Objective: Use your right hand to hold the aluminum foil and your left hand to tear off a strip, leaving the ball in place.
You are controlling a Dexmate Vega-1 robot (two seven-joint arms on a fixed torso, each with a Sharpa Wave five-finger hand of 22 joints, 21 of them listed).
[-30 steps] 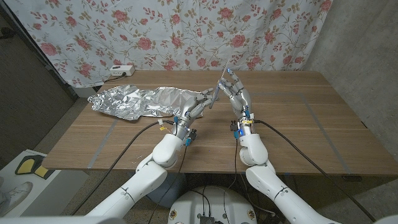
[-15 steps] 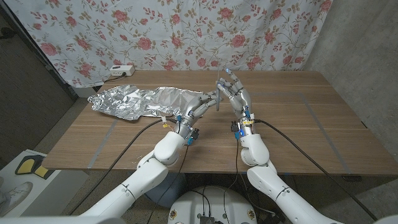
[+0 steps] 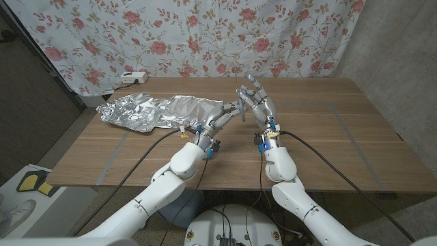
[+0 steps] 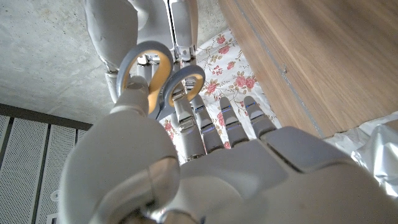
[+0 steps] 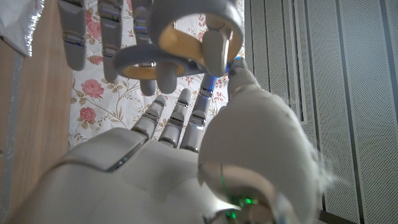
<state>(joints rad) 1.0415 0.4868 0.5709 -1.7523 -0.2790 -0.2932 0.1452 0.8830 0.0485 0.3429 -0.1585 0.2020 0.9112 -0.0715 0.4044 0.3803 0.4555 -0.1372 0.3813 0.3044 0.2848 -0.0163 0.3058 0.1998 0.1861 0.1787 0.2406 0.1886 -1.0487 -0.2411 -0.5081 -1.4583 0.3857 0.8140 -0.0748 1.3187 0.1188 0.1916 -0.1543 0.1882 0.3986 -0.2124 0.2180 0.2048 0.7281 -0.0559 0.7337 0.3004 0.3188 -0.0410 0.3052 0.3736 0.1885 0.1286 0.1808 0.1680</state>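
Observation:
A pair of scissors (image 3: 240,101) with grey handles lined in yellow hangs above the table's middle, between my two hands. My right hand (image 3: 259,104) stands upright and holds the scissors at its fingertips. My left hand (image 3: 220,119) reaches up to them, fingers stretched out. The handle loops (image 4: 158,68) sit just beyond my left thumb. In the right wrist view, a finger of the left hand passes through a loop (image 5: 180,43); I cannot tell whether that hand grips. A crumpled sheet of aluminum foil (image 3: 153,111) lies on the table's far left, its near end under my left hand.
A white socket box (image 3: 133,76) sits at the table's back left edge. A flowered curtain (image 3: 225,37) hangs behind the wooden table (image 3: 341,137). Black cables (image 3: 321,154) run along both forearms.
My left hand has moved right until its fingers meet the scissors' handles. The right hand has hardly moved, and the scissors' handles have swung slightly right. The foil has not moved.

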